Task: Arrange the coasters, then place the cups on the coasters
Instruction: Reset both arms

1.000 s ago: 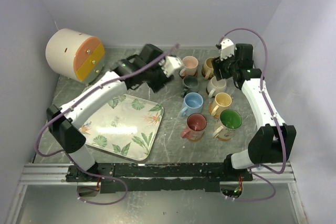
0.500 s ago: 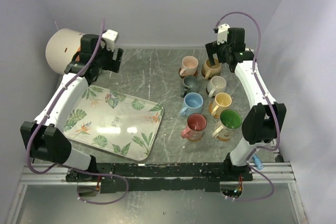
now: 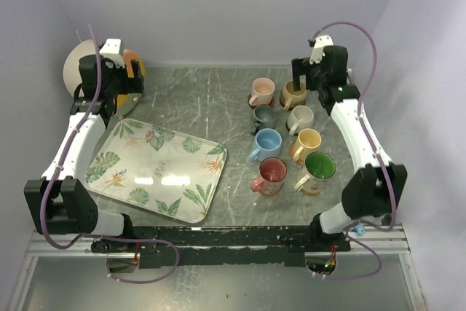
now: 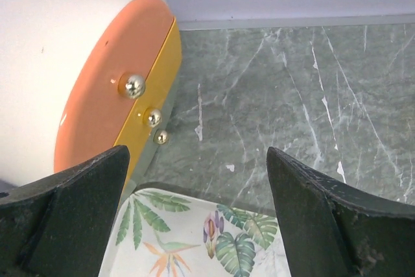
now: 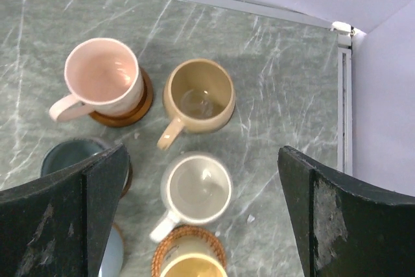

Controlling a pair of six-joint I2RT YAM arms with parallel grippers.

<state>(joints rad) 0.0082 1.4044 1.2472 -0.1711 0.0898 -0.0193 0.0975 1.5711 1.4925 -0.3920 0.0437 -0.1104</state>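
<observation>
Between right jaws: pink cup (image 5: 102,72), tan cup (image 5: 198,94), cream cup (image 5: 196,188) | brown coaster (image 5: 139,109) under pink | between left jaws: green leaf-print tray (image 4: 194,238), white-orange-yellow cylinder (image 4: 97,95) | grey-green veined table (image 4: 292,95)

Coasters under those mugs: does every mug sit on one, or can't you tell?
- Tan mug and cream mug, right wrist view: no coaster edge shows; the mugs themselves would hide one.
- Grey mug, same view: half behind a dark finger.
- Yellow mug, same view: cut off by the bottom edge.
- Blue mug, top view: anything beneath is too small to make out.
</observation>
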